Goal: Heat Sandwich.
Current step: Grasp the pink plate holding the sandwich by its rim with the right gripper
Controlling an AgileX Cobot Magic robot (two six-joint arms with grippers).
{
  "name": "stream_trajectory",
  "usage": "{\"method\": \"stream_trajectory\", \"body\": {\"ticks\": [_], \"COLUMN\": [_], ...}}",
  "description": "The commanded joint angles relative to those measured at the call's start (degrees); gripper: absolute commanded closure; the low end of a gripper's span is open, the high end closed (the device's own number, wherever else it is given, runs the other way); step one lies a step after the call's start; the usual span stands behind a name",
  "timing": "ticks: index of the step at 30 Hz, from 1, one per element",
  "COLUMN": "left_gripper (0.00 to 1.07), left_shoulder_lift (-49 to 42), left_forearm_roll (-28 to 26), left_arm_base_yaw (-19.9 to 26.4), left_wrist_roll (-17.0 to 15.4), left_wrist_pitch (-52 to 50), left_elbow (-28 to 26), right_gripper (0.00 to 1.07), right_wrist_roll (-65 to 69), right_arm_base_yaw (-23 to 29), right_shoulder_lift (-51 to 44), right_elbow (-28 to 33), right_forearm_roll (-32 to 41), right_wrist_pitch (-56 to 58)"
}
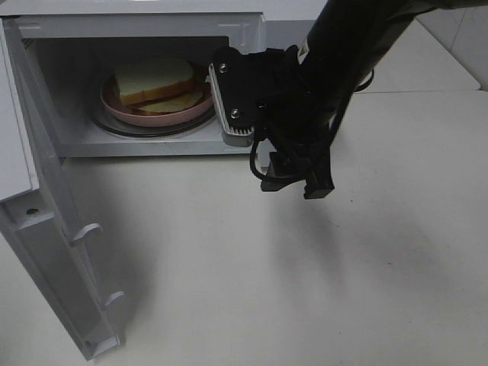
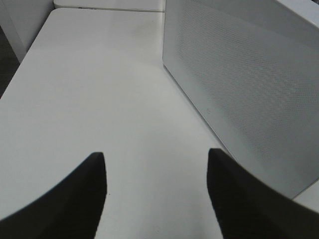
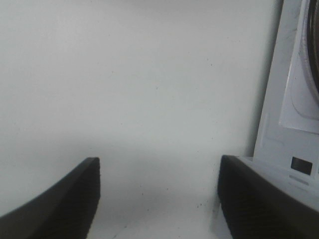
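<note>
Hovering spread and empty above the counter (image 1: 305, 290), the right hand (image 1: 297, 181) has the sandwich (image 1: 156, 82) at ten o'clock, on a plate (image 1: 152, 119) inside the open microwave (image 1: 137, 27). It looks soft, light and easily squashed, so the plate's rim seems the safer hold.

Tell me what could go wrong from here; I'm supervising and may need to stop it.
1. The microwave door stands wide open while the right arm sits before the cavity; swinging it shut could hit the arm.
2. The open right claw hangs close to the front edge of the microwave and might snag.
3. The sandwich has its top slice offset on the pink plate; a jolt could shift it.
</note>
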Motion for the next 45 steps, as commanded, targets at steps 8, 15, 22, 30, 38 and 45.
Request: {"method": "stream_trajectory", "body": {"ticks": [8, 15, 22, 30, 38, 45], "left_gripper": [0.49, 0.49, 0.49, 0.49, 0.49, 0.49], "left_shoulder_lift": [-0.3, -0.3, -0.3, -0.3, -0.3, -0.3], "left_forearm_roll": [0.1, 0.1, 0.1, 0.1, 0.1, 0.1], "left_arm_base_yaw": [-0.2, -0.2, -0.2, -0.2, -0.2, -0.2], "left_wrist_roll": [-0.2, -0.2, -0.2, -0.2, -0.2, -0.2], "left_wrist_pitch": [-1.0, -1.0, -1.0, -1.0, -1.0, -1.0], "left_elbow": [0.2, 0.2, 0.2, 0.2, 0.2, 0.2], "right_gripper": [0.42, 0.42, 0.42, 0.42, 0.42, 0.42], "right_wrist_roll": [0.3, 0.3, 0.3, 1.7, 4.3, 8.0], "right_arm_base_yaw": [1.7, 1.7, 1.7, 1.4, 1.2, 1.1], "right_shoulder_lift": [10.4, 15.5, 21.1, 25.2, 29.8, 33.8], "right_elbow": [-11.1, -16.6, -23.1, -28.0, -35.0, -40.6], "right_forearm_roll": [1.0, 1.9, 1.9, 2.3, 6.8, 6.9], "right_wrist_pitch": [0.5, 0.5, 0.8, 0.7, 0.8, 1.0]}}
